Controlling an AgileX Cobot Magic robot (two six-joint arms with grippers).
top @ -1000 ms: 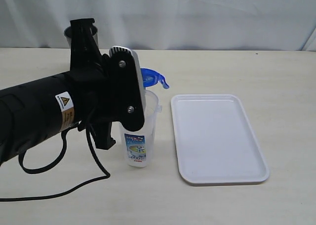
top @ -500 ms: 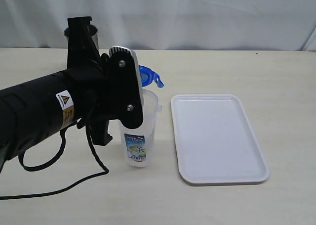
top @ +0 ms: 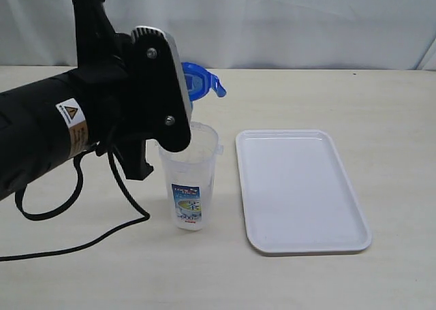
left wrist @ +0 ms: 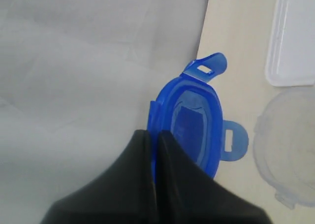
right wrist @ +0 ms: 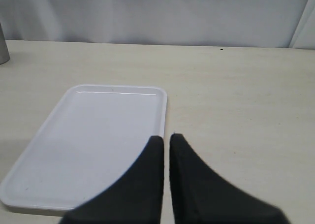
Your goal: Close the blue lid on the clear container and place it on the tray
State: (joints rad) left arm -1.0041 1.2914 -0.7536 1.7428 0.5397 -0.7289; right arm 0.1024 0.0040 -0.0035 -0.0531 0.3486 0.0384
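The clear container [top: 190, 176] stands upright and open on the table, left of the white tray [top: 300, 187]. Above and slightly behind its mouth hangs the blue lid [top: 197, 80], pinched at its rim by my left gripper [left wrist: 153, 134], which is shut on it. In the left wrist view the blue lid [left wrist: 197, 120] shows two snap flaps sticking out, with the clear container's open rim [left wrist: 290, 145] and a corner of the tray [left wrist: 295, 42] beyond. My right gripper [right wrist: 166, 137] is shut and holds nothing, hovering in front of the tray; the exterior view does not show it.
The left arm's black body [top: 61, 136] and its cable [top: 82, 235] fill the left of the exterior view. A grey cup's edge [right wrist: 3, 47] shows in the right wrist view. White cloth backs the table.
My left arm has risen and shifted left, carrying the blue lid higher above the container's mouth. The container and tray have not moved.
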